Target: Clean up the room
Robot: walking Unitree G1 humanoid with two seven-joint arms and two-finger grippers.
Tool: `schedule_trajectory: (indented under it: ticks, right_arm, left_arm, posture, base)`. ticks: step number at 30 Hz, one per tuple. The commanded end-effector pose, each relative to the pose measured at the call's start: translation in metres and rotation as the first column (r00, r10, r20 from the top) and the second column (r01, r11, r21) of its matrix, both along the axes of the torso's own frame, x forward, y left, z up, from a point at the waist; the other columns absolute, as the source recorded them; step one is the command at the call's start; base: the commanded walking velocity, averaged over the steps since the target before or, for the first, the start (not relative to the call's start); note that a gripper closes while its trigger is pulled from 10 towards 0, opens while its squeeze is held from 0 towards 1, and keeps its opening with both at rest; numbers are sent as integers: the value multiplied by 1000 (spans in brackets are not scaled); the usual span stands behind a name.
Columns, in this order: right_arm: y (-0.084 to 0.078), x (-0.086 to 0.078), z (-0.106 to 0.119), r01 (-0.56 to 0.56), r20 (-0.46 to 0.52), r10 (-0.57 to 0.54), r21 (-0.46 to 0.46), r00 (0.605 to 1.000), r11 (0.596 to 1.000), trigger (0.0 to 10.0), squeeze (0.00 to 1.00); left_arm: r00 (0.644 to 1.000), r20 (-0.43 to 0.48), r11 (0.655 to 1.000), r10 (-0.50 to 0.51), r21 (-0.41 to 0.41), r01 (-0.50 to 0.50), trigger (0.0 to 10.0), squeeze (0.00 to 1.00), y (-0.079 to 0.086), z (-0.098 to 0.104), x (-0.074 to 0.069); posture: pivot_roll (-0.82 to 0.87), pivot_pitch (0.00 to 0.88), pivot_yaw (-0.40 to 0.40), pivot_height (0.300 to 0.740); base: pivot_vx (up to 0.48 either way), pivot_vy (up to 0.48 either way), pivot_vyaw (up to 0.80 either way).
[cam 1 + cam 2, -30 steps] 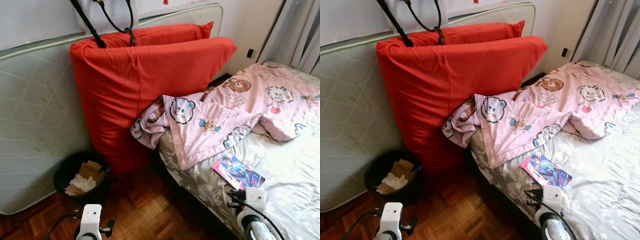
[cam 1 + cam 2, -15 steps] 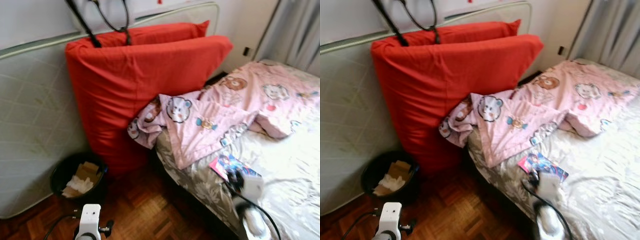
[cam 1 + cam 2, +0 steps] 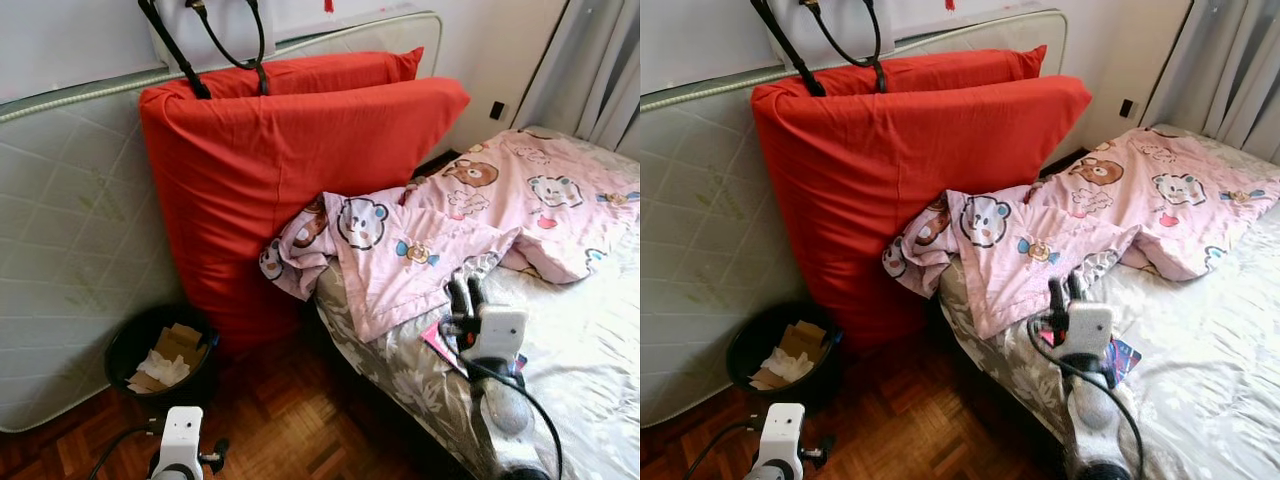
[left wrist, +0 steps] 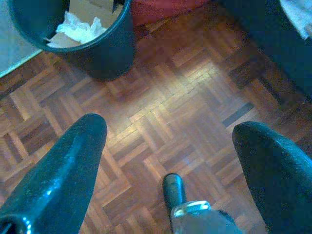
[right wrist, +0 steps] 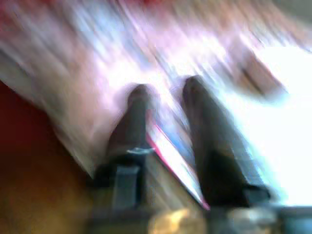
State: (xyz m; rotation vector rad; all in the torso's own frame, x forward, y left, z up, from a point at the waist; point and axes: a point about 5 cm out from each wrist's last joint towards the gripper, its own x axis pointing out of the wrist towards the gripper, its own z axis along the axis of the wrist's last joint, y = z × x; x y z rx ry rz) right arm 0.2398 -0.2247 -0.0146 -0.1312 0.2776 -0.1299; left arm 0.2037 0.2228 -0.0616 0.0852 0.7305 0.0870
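A colourful booklet [image 3: 1126, 356] with a pink edge lies on the grey flowered bed [image 3: 585, 345], close to its near side. My right gripper [image 3: 466, 292] hovers over it, fingers pointing towards the pink bear blanket [image 3: 440, 230]. In the blurred right wrist view the two black fingers [image 5: 134, 122] stand a narrow gap apart, open, with the booklet's red edge [image 5: 170, 156] seen between them. My left gripper [image 4: 170, 126] hangs low and wide open above the parquet floor [image 4: 195, 97], holding nothing.
A black waste bin [image 3: 160, 350] with paper and cardboard stands on the floor by a white mattress [image 3: 70, 250]. Red covered mattresses [image 3: 300, 170] lean against it, with black bag straps [image 3: 200, 40] on top. Curtains [image 3: 600, 70] hang at the far right.
My right arm has lifted and reached forward, so its fingers now stand over the booklet and hide most of it. The left arm has stayed put.
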Motion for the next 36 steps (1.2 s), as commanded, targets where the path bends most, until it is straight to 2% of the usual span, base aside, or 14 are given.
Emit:
schedule_trajectory:
  ticks: [1, 2, 4, 5, 6, 9, 12, 18, 19, 20, 21, 23, 27, 36]
  right_arm:
    - [-9, -26, -27, 41, -218, -40, 2, 975, 999, 10000, 0]
    - [-13, -40, -37, 57, -288, -55, 1, 956, 998, 10000, 0]
    - [-17, -58, -47, 84, -366, -75, 9, 928, 996, 10000, 0]
    - [-18, -77, -58, 127, -443, -105, 19, 891, 992, 10000, 0]
    - [-17, -86, -64, 152, -487, -118, 30, 865, 988, 10000, 0]
    - [-14, -93, -69, 181, -522, -123, 61, 844, 982, 10000, 0]
    - [7, -104, -80, 168, -597, -54, 138, 801, 976, 10000, 0]
    - [19, -100, -81, 224, -592, -74, 184, 803, 957, 10000, 0]
    - [23, -95, -80, 238, -579, -76, 210, 812, 948, 10000, 553]
    - [23, -95, -80, 238, -579, -76, 210, 812, 948, 10000, 553]
    - [26, -88, -78, 236, -565, -67, 232, 823, 944, 10000, 1000]
    - [27, -82, -76, 230, -555, -62, 239, 830, 943, 10000, 1000]
    - [26, -93, -79, 218, -559, -56, 227, 827, 949, 10000, 1000]
    - [31, -98, -81, 191, -558, -30, 232, 829, 954, 10000, 1000]
  left_arm:
    - [1000, -2, 1000, 5, -6, -5, 10000, 0, 0, 0, 0]
    - [1000, -2, 1000, 5, -5, -5, 10000, 0, 0, 0, 0]
    - [1000, -3, 1000, 5, -5, -5, 10000, 0, 0, 0, 1]
    - [1000, -5, 1000, 5, -3, -5, 10000, 0, 1, 0, 1]
    - [1000, -6, 1000, 5, -3, -5, 10000, 0, 1, 0, 1]
    - [1000, -7, 1000, 6, -3, -6, 10000, 0, 1, 0, 1]
    - [1000, -10, 1000, 8, -3, -8, 10000, 0, 2, 1, 2]
    - [1000, -17, 1000, 7, 1, -7, 10000, 0, 2, 1, 2]
    - [1000, -18, 1000, 7, 1, -7, 10000, 0, 2, 1, 2]
    - [1000, -18, 1000, 7, 1, -7, 10000, 0, 2, 1, 2]
    - [1000, -19, 1000, 8, -1, -8, 10000, 0, 2, 1, 2]
    - [1000, -19, 1000, 9, -2, -9, 10000, 0, 2, 1, 2]
    - [1000, -19, 1000, 20, -12, -20, 10000, 0, 2, 0, 2]
    - [999, -12, 999, 38, -32, -38, 10000, 0, 1, 0, 2]
  posture:
    - [-102, 0, -19, 740]
    - [-102, 0, -16, 740]
    - [-99, 0, -14, 740]
    - [-90, 0, -11, 740]
    - [-85, 0, -10, 740]
    - [-76, 0, -10, 740]
    - [-85, 0, -6, 740]
    - [-84, 0, 0, 740]
    - [-83, 0, 1, 740]
    - [-83, 0, 1, 740]
    - [-84, 0, 0, 740]
    - [-84, 0, 0, 740]
    - [-84, 0, -5, 740]
    - [-83, 0, -11, 740]
  base:
    - [0, 0, 0]
    - [0, 0, 0]
    - [0, 0, 0]
    - [0, 0, 0]
    - [0, 0, 0]
    - [0, 0, 0]
    - [0, 0, 0]
    - [0, 0, 0]
    - [0, 0, 0]
    - [0, 0, 0]
    - [0, 0, 0]
    - [0, 0, 0]
    - [0, 0, 0]
    - [0, 0, 0]
